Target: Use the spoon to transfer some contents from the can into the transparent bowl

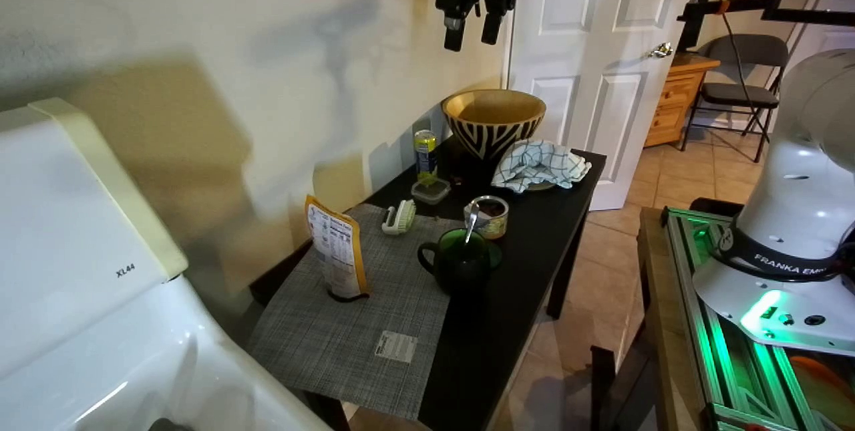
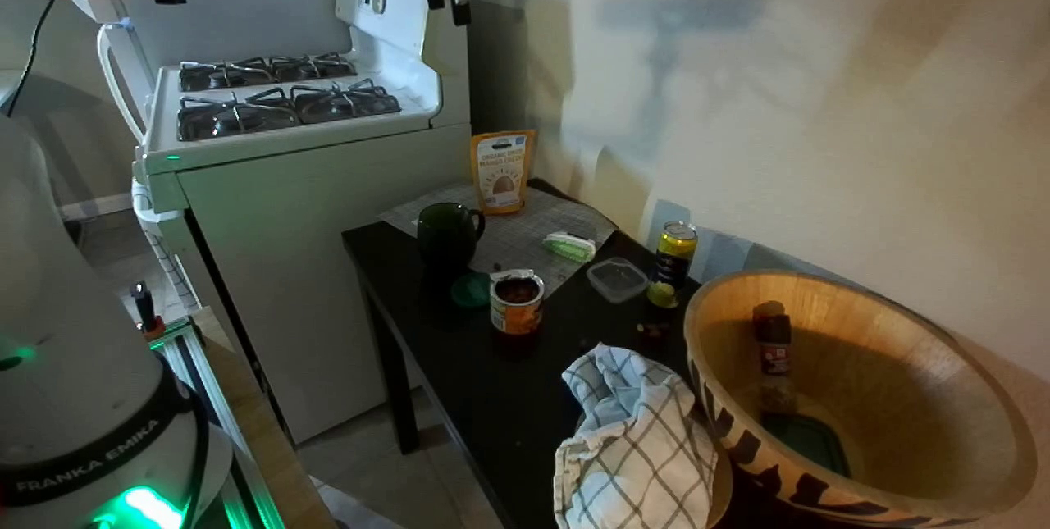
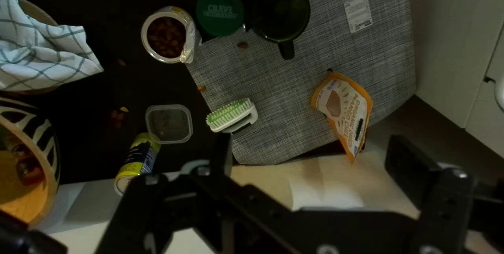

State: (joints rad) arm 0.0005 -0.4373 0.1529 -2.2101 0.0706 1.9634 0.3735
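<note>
tool (image 1: 473,35) hangs high above the counter (image 1: 534,224), jaws spread wide apart, holding nothing; the wrist view shows the same broad gap.

can (image 2: 517,317) upright on the dark counter, by the edge of the grey mat (image 3: 283,96). the wrist view looks down into it: brown pieces (image 3: 167,37), foil (image 3: 191,41) peeled to one side. a few more such pieces lie loose on counter and mat, clearest from the wrist.

spoon (image 1: 471,220): bright handle shows well in an exterior view, leaning out of the dark green mug (image 1: 461,274); lower end hidden inside. green lid (image 3: 220,11) between can and mug; its lettering, "crave victoriously", readable in the wrist view alone.

transparent bowl (image 3: 169,122): on the counter, low, squarish, full outline in the wrist view. yellow drink tin (image 2: 674,250) just beside it; brush (image 3: 232,114) near, at the mat's edge.

pouch (image 1: 337,250) stands on the mat, small print showing in an exterior view; the mango wording (image 2: 500,150) shows in an exterior view and the wrist view.

wooden bowl (image 1: 494,131): striped wall. an exterior view gives a bottle (image 2: 775,357) and dark green flat piece (image 2: 808,440) inside. checked cloth (image 2: 632,447) beside it.

stove (image 2: 328,266) with burner grates (image 2: 236,115) in an exterior view; folding chair (image 1: 741,93) in an exterior view.
</note>
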